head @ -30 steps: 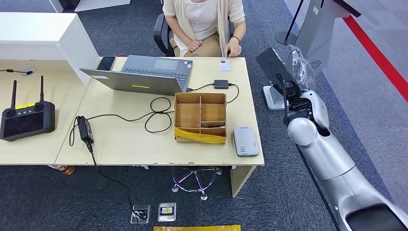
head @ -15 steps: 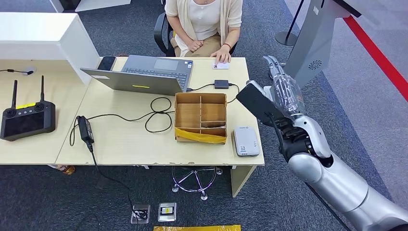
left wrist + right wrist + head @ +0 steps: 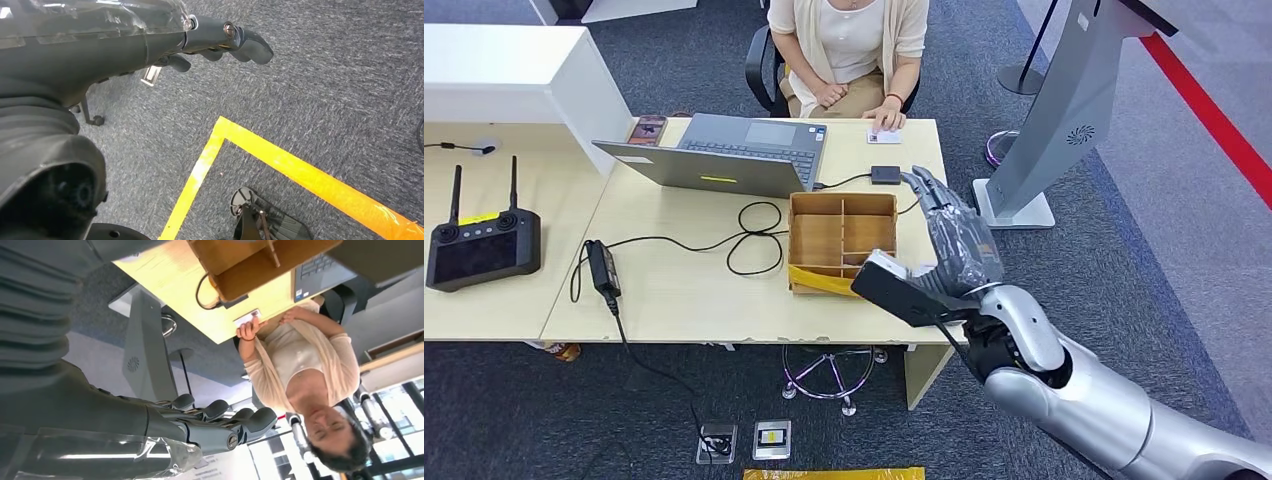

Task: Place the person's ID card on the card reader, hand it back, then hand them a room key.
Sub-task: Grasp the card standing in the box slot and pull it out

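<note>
Moved since earlier frame: right hand (image 3: 954, 250), formerly out beside the grey kiosk stand (image 3: 1064, 110), now over the near right corner of the table (image 3: 674, 300), covering the spot where the grey card reader lay. Person's hand (image 3: 886, 114) has shifted slightly along the far edge with the card.

Item 1, ID card (image 3: 884, 134): white, flat on the far right edge of the table, under the person's fingertips. Well apart from the robot's fingers (image 3: 929, 190), which point toward it from beside the cardboard divider box (image 3: 842, 240) and the small black adapter (image 3: 883, 174).

Item 2, right hand: fingers extended and apart, holding nothing; clear film wrap over the back.

Item 3, left hand (image 3: 150, 40): hangs over grey carpet (image 3: 325, 90) crossed by yellow floor tape (image 3: 300, 172); fingers loosely curled, nothing in them.

View notes: head view gives the table layout, with laptop (image 3: 724, 155), looped black cable (image 3: 744, 235), power brick (image 3: 604, 268) and black handheld controller (image 3: 479, 245). Right wrist view adds the card (image 3: 246, 318) seen from the table's side, pinned at the edge by the person's hand (image 3: 246, 331), plus the inside of the divider box (image 3: 250, 265) and the kiosk stand (image 3: 142, 355).
</note>
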You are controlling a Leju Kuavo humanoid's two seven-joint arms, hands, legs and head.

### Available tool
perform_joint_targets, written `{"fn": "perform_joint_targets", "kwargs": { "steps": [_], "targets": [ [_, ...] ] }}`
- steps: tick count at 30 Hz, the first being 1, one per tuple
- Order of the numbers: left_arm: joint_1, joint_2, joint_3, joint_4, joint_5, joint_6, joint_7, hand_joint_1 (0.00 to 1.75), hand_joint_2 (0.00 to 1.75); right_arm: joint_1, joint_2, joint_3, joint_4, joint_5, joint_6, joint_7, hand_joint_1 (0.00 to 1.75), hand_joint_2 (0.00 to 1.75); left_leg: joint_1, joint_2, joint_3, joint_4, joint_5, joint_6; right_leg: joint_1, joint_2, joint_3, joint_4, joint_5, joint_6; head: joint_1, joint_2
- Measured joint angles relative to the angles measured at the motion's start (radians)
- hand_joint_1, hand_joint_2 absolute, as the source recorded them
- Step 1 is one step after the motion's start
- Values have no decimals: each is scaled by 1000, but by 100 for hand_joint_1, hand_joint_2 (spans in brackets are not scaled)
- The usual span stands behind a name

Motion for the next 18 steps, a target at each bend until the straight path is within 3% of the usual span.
{"fn": "perform_joint_targets", "kwargs": {
  "steps": [10,18],
  "targets": [
    [-3,-2,-4,-1,1,11,16,0,0,-14,77,99,106,164,-6,-19,0,175,0,-2,0,0,0,0,0,-1,0,0,-1,0,0,0],
    [-16,-3,-20,-2,-6,8,40,0,0,-14,159,127,253,174,-11,-37,0,175,0,-2,0,0,1,-1,0,-1,0,0,-1,0,0,0]
  ]
}}
